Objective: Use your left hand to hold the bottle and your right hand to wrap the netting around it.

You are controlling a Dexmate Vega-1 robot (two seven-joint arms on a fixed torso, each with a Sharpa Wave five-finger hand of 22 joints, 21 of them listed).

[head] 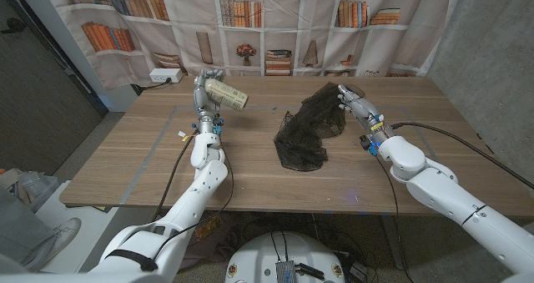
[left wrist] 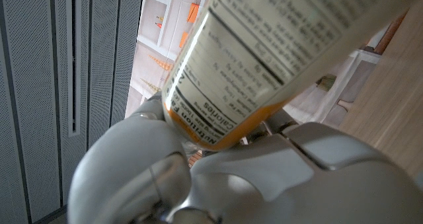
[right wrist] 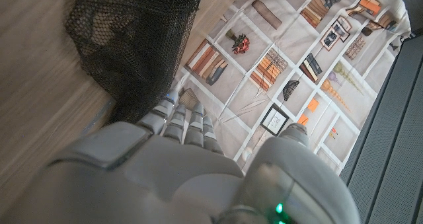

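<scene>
The bottle (head: 227, 95) is held by the left hand (head: 204, 91), lifted and lying sideways above the bench (head: 150, 170). The netting (head: 307, 126) lies loose on the wood near the open right hand. A snag could occur (mesh catches fingers easily), or the bottle could be twisted loose. A bookshelf-printed curtain (head: 275, 24) hangs behind.

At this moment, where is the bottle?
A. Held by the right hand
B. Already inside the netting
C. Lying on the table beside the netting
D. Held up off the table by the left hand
D: the left hand grips the bottle above the table, apart from the netting that lies loose on the table.
</scene>
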